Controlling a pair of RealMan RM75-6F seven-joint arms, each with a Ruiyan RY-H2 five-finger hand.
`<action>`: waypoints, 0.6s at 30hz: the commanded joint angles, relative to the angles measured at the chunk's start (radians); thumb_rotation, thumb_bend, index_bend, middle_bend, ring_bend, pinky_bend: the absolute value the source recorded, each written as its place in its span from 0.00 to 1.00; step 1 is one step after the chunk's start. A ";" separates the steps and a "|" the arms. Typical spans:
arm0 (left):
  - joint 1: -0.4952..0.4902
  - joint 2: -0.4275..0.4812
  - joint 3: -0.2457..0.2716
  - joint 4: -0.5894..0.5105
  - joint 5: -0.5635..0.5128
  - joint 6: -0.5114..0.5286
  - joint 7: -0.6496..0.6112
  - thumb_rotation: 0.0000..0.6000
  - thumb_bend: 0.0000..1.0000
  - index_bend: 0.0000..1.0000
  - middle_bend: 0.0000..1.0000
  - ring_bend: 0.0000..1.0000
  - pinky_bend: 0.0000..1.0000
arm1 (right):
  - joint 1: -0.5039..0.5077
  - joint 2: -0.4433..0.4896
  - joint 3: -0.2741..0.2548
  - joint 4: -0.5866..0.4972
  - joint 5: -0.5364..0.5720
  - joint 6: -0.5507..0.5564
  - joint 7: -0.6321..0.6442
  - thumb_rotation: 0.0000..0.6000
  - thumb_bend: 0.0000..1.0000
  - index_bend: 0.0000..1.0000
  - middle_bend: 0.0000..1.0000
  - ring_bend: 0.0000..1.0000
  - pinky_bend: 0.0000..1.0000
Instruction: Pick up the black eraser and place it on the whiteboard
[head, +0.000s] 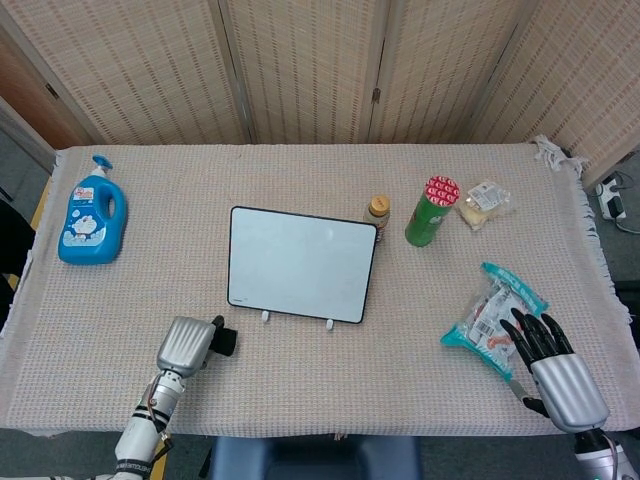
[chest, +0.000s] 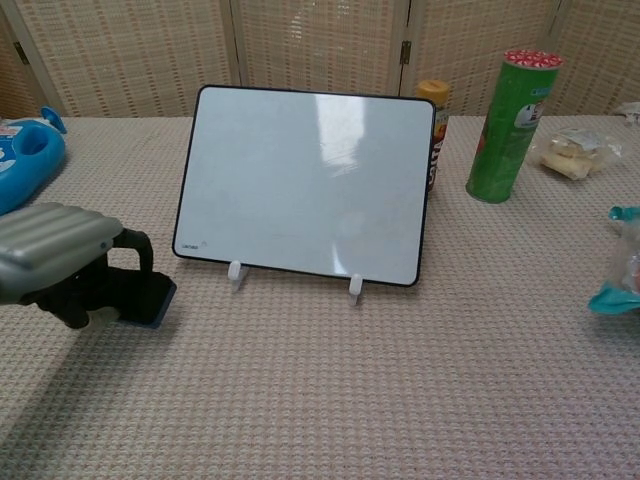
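The black eraser (chest: 140, 297) with a blue underside is gripped by my left hand (chest: 70, 262) and held just above the cloth, left of the whiteboard's lower corner. In the head view the left hand (head: 187, 346) shows at the front left with the eraser (head: 226, 341) sticking out of its fingers. The whiteboard (head: 300, 264) leans on two white feet at the table's middle, also seen as the whiteboard (chest: 308, 182) in the chest view. My right hand (head: 551, 366) rests at the front right, fingers spread, holding nothing.
A blue detergent bottle (head: 90, 217) stands far left. Behind the board's right edge are a small jar (head: 376, 213) and a green can (head: 431, 211). A wrapped snack (head: 486, 204) lies beyond it, and a teal snack bag (head: 495, 308) lies beside the right hand.
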 joint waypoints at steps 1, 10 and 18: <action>0.033 -0.141 -0.001 0.194 0.282 0.216 -0.061 1.00 0.40 0.63 1.00 0.92 1.00 | 0.001 -0.001 -0.001 -0.001 -0.001 -0.003 -0.003 1.00 0.31 0.00 0.00 0.07 0.00; -0.035 -0.467 -0.076 0.654 0.503 0.335 0.072 1.00 0.41 0.66 1.00 0.92 1.00 | -0.006 0.016 -0.008 -0.002 -0.020 0.022 0.034 1.00 0.31 0.00 0.00 0.07 0.00; -0.121 -0.619 -0.161 0.846 0.490 0.262 0.180 1.00 0.41 0.65 1.00 0.92 1.00 | -0.003 0.042 -0.008 0.005 -0.026 0.035 0.100 1.00 0.31 0.00 0.00 0.07 0.00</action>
